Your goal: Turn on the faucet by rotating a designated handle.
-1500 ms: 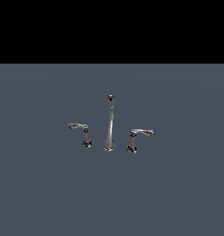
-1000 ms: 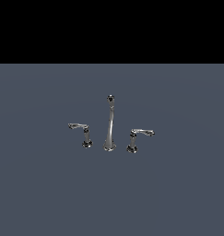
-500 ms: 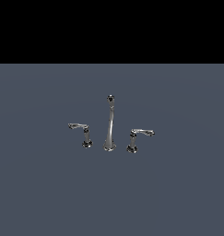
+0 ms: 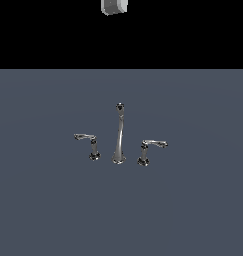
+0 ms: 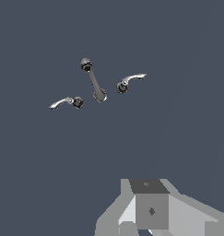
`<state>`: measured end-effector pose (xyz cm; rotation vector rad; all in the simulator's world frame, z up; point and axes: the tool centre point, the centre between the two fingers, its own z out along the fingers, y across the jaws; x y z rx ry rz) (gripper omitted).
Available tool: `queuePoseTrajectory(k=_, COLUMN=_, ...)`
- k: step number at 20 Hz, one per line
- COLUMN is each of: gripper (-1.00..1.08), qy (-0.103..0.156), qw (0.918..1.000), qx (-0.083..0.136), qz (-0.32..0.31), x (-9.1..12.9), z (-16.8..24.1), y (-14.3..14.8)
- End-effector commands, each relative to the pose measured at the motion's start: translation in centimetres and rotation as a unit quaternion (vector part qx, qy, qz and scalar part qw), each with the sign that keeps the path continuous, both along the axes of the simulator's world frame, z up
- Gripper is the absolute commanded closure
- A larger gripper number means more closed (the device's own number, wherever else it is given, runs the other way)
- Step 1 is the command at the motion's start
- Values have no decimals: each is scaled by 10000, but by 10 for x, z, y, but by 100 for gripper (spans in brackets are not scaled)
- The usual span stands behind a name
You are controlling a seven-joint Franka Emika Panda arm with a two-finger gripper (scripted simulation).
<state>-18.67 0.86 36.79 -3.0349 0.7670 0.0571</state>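
Observation:
The small chrome faucet [image 4: 119,135] stands in the middle of a flat grey-blue floor, its tall slim spout [image 4: 119,131] between two short lever handles. The designated handle [image 4: 145,153] is at the exterior view's right, and its lever [image 4: 156,144] juts right. The mirror-image handle [image 4: 93,148] stands at the left. A grey piece of my arm [image 4: 114,6] shows at the top edge, high above and far from the faucet. In the wrist view the faucet [image 5: 96,85] lies far below my gripper [image 5: 150,212]. The gripper's grey body and fingers show, but I cannot tell how the jaws stand.
The grey-blue floor [image 4: 53,210] spreads flat on all sides of the faucet, with black background above it. Nothing else stands on it.
A grey piece of my arm has appeared at the top edge of the exterior view, where earlier frames showed only black. The faucet and both handles have not moved.

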Motion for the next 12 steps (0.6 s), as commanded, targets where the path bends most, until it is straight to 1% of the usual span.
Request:
queuePoseTrajectory(k=1, gripper=108, qy=-7, qw=9994, qx=-6, qz=-356, x=11, z=-16, y=-1)
queuePoseTrajectory(k=6, gripper=108, qy=-16, qw=9945, qx=-22, qz=-1051, x=34, z=-48, y=-5)
queuePoseTrajectory(k=9, gripper=108, qy=-21, qw=9892, qx=-31, qz=-1464, x=47, z=-67, y=-9)
queuePoseTrajectory(k=12, gripper=108, qy=-26, qw=9823, qx=-40, qz=-1871, x=60, z=-86, y=-14)
